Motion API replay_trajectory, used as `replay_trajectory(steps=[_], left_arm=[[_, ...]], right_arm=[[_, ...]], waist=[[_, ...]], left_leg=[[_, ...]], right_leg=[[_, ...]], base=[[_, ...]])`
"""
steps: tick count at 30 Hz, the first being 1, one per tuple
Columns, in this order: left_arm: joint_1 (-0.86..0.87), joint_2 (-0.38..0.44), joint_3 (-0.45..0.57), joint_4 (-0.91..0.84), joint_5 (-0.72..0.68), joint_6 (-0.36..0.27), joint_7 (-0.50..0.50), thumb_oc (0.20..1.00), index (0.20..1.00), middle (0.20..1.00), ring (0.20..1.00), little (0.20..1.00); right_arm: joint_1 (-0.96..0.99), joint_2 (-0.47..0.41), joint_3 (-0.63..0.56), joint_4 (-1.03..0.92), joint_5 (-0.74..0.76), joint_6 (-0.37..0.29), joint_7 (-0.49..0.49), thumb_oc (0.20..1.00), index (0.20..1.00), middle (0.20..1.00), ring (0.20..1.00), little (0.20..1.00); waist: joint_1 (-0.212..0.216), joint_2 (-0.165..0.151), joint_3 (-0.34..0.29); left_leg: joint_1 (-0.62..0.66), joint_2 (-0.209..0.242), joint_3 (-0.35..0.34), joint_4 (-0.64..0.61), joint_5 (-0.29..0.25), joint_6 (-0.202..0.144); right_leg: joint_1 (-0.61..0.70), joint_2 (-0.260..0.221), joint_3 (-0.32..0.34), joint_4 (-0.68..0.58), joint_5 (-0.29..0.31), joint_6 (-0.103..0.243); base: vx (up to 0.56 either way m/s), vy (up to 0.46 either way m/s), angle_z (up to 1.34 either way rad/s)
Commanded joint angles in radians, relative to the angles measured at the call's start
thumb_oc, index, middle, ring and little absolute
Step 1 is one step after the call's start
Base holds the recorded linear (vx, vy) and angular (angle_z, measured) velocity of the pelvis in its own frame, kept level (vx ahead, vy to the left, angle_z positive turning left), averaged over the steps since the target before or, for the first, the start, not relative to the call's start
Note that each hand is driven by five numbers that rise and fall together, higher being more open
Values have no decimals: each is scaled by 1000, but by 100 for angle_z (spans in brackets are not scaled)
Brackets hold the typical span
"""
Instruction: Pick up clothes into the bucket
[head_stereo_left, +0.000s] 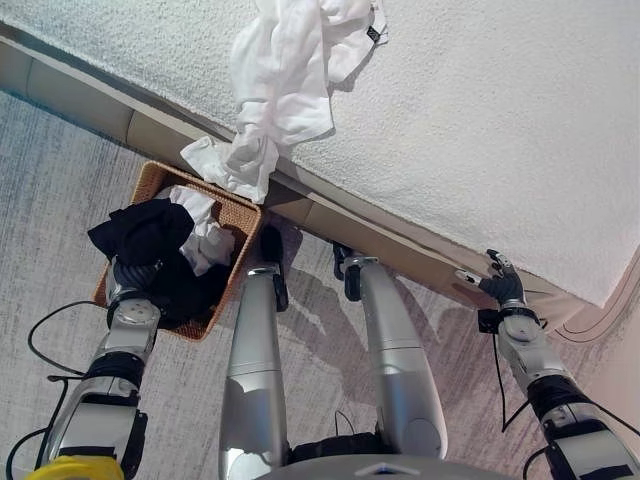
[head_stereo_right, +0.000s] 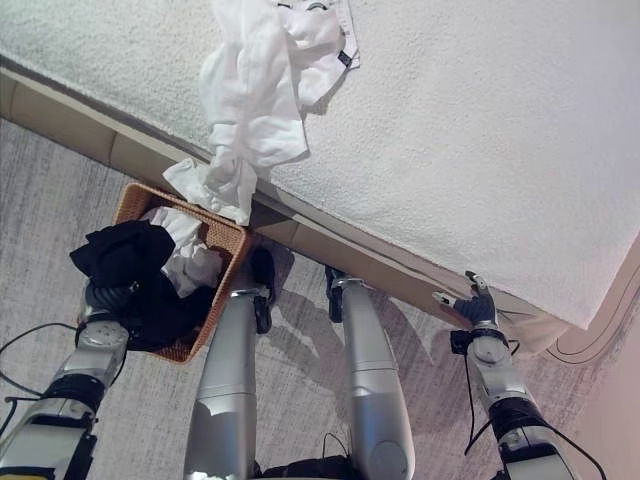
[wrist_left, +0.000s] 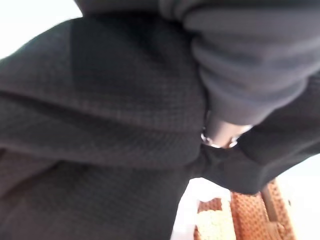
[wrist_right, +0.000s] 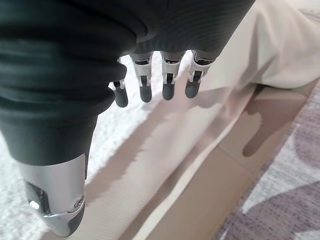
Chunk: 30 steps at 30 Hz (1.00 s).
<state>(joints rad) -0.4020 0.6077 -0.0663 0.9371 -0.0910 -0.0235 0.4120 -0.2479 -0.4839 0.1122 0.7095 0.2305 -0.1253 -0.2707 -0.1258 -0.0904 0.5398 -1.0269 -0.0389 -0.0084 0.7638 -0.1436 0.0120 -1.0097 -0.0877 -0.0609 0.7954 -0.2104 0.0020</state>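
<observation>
Hanging over the wicker basket (head_stereo_left: 243, 216), a black garment (head_stereo_left: 140, 232) is bunched at the end of our left arm, its folds draped across the basket's near corner. We find our left hand (wrist_left: 220, 134) buried in that dark cloth in the left wrist view, where a little silver shows between the folds; we cannot tell how its fingers stand. Under and beside the black garment, white clothes (head_stereo_left: 205, 240) lie inside the basket, heaped toward its far side. The basket stands on the grey patterned carpet (head_stereo_left: 50, 230), tilted to our view, with its far corner close against the bed's beige base (head_stereo_left: 330, 222).

Above it, a white shirt (head_stereo_left: 285, 75) lies crumpled on the bed's white textured cover (head_stereo_left: 500, 120). One twisted end of it trails over the bed's edge and hangs just above the basket's far rim; we cannot tell whether it touches the wicker.

Well apart from all this, on our right, our right hand (head_stereo_left: 503, 283) is held up beside the bed's base, near the rounded corner of the mattress. In the right wrist view its fingers (wrist_right: 168, 91) hang straight and spread with nothing between them, the thumb apart.
</observation>
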Motion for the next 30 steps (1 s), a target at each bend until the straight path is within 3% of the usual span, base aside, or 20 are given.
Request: replay_trajectory(steps=[1,9,25,30], left_arm=[[37,41,-6,48,43,14,17,1000,1000,1000,1000,1000],[37,33,5,84,56,32,5,1000,1000,1000,1000,1000],[86,1,40,-10,59,25,24,1000,1000,1000,1000,1000],[154,-113,117,-196,-121,-83,90,1000,1000,1000,1000,1000]], right_arm=[[4,-17,-14,-35,34,-34,-13,1000,1000,1000,1000,1000],[-9,-23,-25,-88,37,-45,-9,1000,1000,1000,1000,1000],[-8,-5,-45,-210,29,-62,-7,1000,1000,1000,1000,1000],[-21,-4,-94,-378,-29,-118,-82,1000,1000,1000,1000,1000]], waist=[[6,-11,-20],[7,-4,-20],[19,16,-20],[32,29,-20]], left_leg=[[85,45,-47,78,-135,-5],[101,44,-47,57,-127,-9],[128,41,-46,5,-102,-17],[143,29,-47,-35,-86,-19]], right_leg=[[94,-37,68,-92,32,89],[106,-40,69,-102,35,88],[128,-51,60,-130,41,89],[139,-59,50,-140,39,91]], base=[[-2,3,5],[-1,1,0],[0,0,0],[4,-18,1]])
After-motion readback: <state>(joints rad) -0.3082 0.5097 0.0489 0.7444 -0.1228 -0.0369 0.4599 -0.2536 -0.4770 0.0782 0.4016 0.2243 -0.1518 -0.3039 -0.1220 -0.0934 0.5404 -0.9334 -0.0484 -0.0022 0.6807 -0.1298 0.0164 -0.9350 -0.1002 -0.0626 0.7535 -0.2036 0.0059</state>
